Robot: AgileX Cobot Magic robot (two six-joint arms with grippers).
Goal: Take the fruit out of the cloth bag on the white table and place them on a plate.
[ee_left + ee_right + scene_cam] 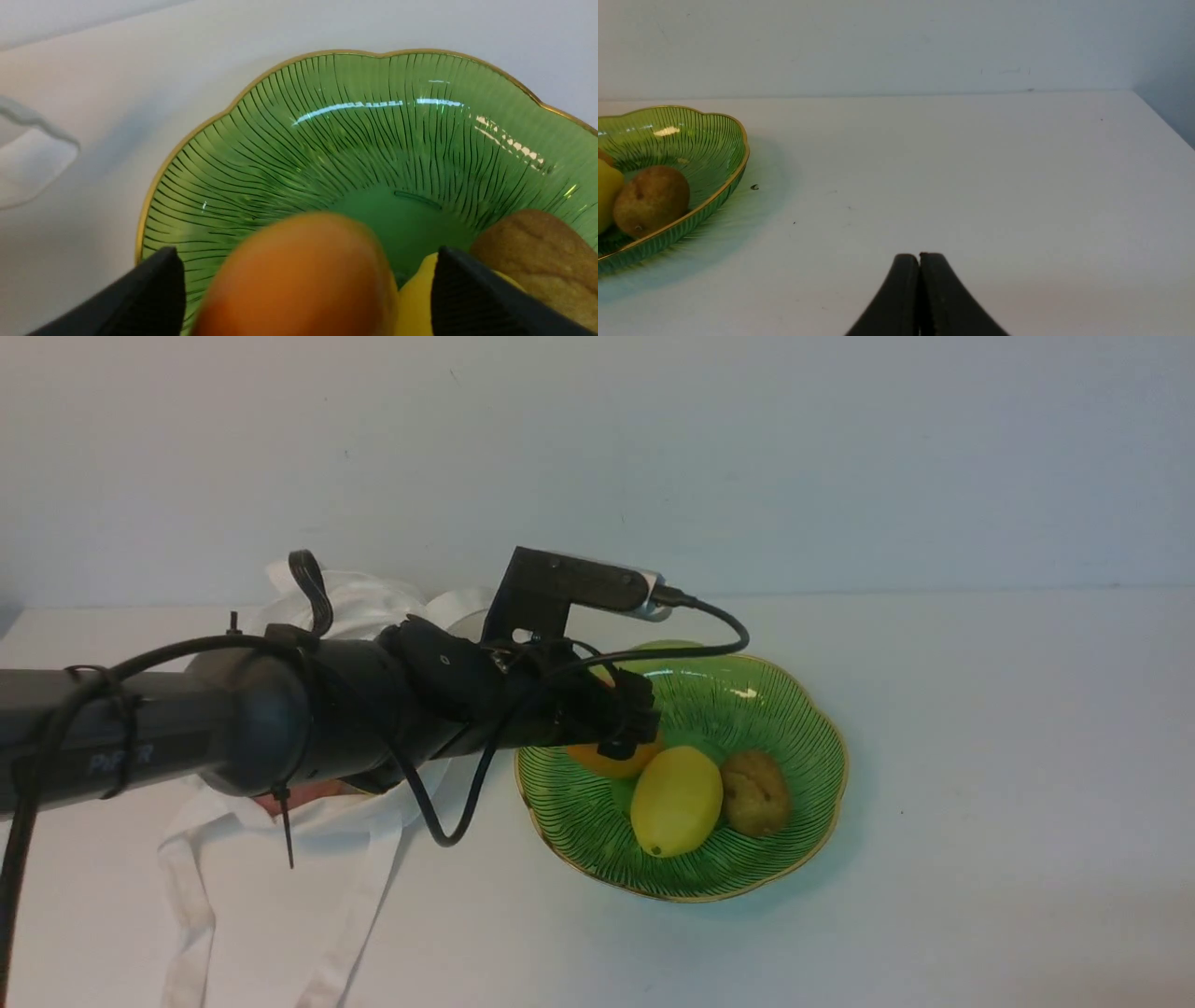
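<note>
The green plate (803, 709) stands on the white table (1008, 756). In it lie an orange fruit (607, 763), a yellow fruit (676, 800) and a brown fruit (754, 792). My left gripper (627, 723) hangs over the plate's left side. In the left wrist view its fingers (154, 294) stand wide apart around the orange fruit (299, 280), with a gap on each side. The white cloth bag (359, 597) lies left of the plate, mostly under my left arm; a pinkish patch (303, 796) shows there. My right gripper (919, 256) is shut and empty above bare table.
The bag's long straps (187, 896) trail toward the table's front left. A cable loops below my left wrist (448, 821). The plate (724, 144) sits left of my right gripper. A wall stands behind the table.
</note>
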